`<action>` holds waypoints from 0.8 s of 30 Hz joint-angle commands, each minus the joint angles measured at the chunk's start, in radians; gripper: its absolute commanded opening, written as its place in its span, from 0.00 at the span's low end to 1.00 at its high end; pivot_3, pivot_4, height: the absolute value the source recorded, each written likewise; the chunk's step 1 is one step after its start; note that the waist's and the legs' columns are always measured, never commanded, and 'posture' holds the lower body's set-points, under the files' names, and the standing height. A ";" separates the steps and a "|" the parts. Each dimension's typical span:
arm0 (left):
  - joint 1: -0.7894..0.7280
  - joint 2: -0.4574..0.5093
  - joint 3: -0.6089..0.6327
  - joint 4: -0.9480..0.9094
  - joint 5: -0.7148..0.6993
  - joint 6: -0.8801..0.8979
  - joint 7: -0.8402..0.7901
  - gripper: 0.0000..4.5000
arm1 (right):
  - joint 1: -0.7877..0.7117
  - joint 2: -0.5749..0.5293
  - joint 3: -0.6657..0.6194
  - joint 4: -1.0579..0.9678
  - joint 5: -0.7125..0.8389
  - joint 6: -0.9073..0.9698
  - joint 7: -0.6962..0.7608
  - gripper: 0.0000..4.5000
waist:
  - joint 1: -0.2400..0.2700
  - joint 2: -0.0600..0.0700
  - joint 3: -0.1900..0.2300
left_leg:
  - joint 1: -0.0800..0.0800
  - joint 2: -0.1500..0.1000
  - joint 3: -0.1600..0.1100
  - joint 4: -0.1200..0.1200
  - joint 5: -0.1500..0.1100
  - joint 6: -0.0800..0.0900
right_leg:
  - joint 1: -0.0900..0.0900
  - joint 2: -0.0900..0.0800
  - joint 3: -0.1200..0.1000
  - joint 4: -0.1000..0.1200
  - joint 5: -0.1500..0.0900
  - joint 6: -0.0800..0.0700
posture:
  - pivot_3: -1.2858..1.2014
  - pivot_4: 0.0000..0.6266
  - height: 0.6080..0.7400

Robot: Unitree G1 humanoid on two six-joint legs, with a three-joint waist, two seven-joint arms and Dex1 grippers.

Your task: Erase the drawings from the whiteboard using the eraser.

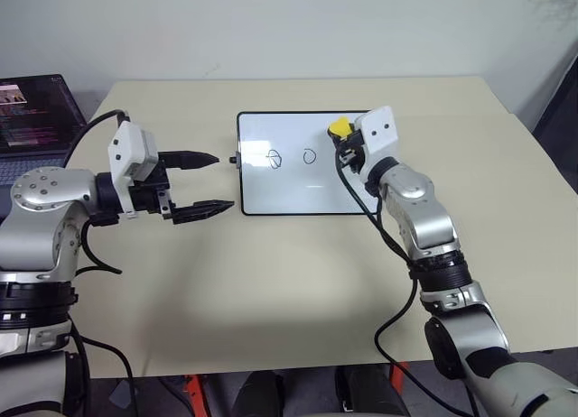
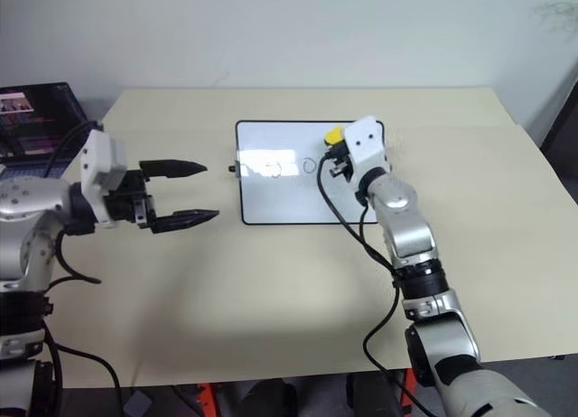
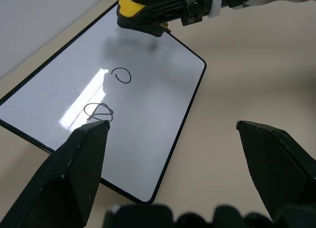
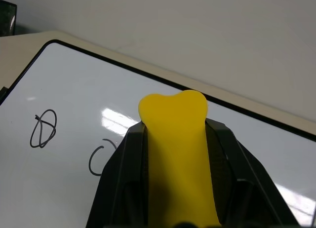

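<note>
- Right jaws (image 4: 173, 198) pinched tight on the eraser (image 1: 340, 127), yellow block squeezed and bulging out past the fingertips.
- Held over the whiteboard (image 1: 298, 196) near its 1 o'clock corner; contact with the surface not clear from these views, eraser appears lifted just off it.
- Left jaws (image 1: 206, 182) spread wide and empty, hanging just beside the board's 9 o'clock edge, near a small black knob (image 1: 234, 162), touching nothing.
- Two drawings visible on the board: crossed oval (image 1: 275, 158) toward 10 o'clock of centre, circle (image 1: 310, 155) just beside it toward 12 o'clock. No third mark to be seen under or beside the eraser.
- Board flat on the pale worktop (image 1: 271, 282), unheld; laptop (image 1: 32, 115) well apart at the worktop's 9 o'clock side.
- Likely risks: unpinned board sliding or turning under a sideways wipe; tilted eraser meeting the surface on an edge and smearing rather than clearing; deformed block slipping out of the pinch under downward pressure; wipe toward 9 o'clock running into the open left jaws.
</note>
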 commanded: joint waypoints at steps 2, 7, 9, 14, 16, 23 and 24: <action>0.002 0.024 0.038 -0.015 0.003 -0.024 0.012 1.00 | -0.059 0.023 0.037 0.079 -0.024 -0.118 0.003 0.28 | -0.002 0.000 0.000 | 0.000 0.000 0.000 0.000 0.000 -0.001 | 0.000 0.000 0.000 0.000 0.000 0.000 | 0.52 0.24 1.00; 0.012 0.036 0.045 -0.012 0.008 -0.034 0.017 1.00 | -0.090 0.040 0.062 0.201 -0.048 -0.211 -0.004 0.28 | -0.003 0.000 0.000 | 0.000 0.000 0.000 0.000 0.001 -0.001 | 0.000 0.000 0.000 0.000 0.000 0.000 | 0.52 0.24 1.00; 0.020 0.044 0.051 -0.014 0.008 -0.037 0.019 1.00 | -0.103 0.044 0.060 0.230 -0.049 -0.232 -0.007 0.28 | -0.004 0.000 0.000 | 0.000 0.000 0.000 0.000 0.001 -0.001 | 0.000 0.000 0.000 0.000 0.000 0.000 | 0.52 0.24 1.00; 0.043 0.058 0.065 -0.025 0.006 -0.042 0.027 1.00 | -0.121 0.042 0.054 0.270 -0.047 -0.264 -0.004 0.28 | -0.006 0.000 0.000 | 0.000 0.000 0.000 0.000 0.001 -0.001 | 0.000 0.000 0.000 0.000 0.000 0.000 | 0.52 0.24 1.00; 0.043 0.059 0.066 -0.027 0.006 -0.041 0.028 1.00 | -0.123 0.040 0.052 0.274 -0.047 -0.271 -0.004 0.28 | -0.006 0.000 0.000 | 0.000 0.000 0.000 0.000 0.001 -0.001 | 0.000 0.000 0.000 0.000 0.000 0.000 | 0.52 0.24 1.00; 0.037 0.058 0.063 -0.034 0.006 -0.039 0.034 1.00 | -0.129 0.034 0.045 0.270 -0.043 -0.273 -0.004 0.28 | -0.006 0.000 0.000 | 0.000 0.000 0.000 0.000 0.001 -0.001 | 0.000 0.000 0.000 0.000 0.000 0.000 | 0.52 0.24 1.00; 0.035 0.057 0.061 -0.034 0.006 -0.039 0.034 1.00 | -0.133 0.033 0.044 0.273 -0.042 -0.274 -0.004 0.28 | -0.006 0.000 0.000 | 0.000 0.000 0.000 0.000 0.001 -0.001 | 0.000 0.000 0.000 0.000 0.000 0.000 | 0.52 0.24 1.00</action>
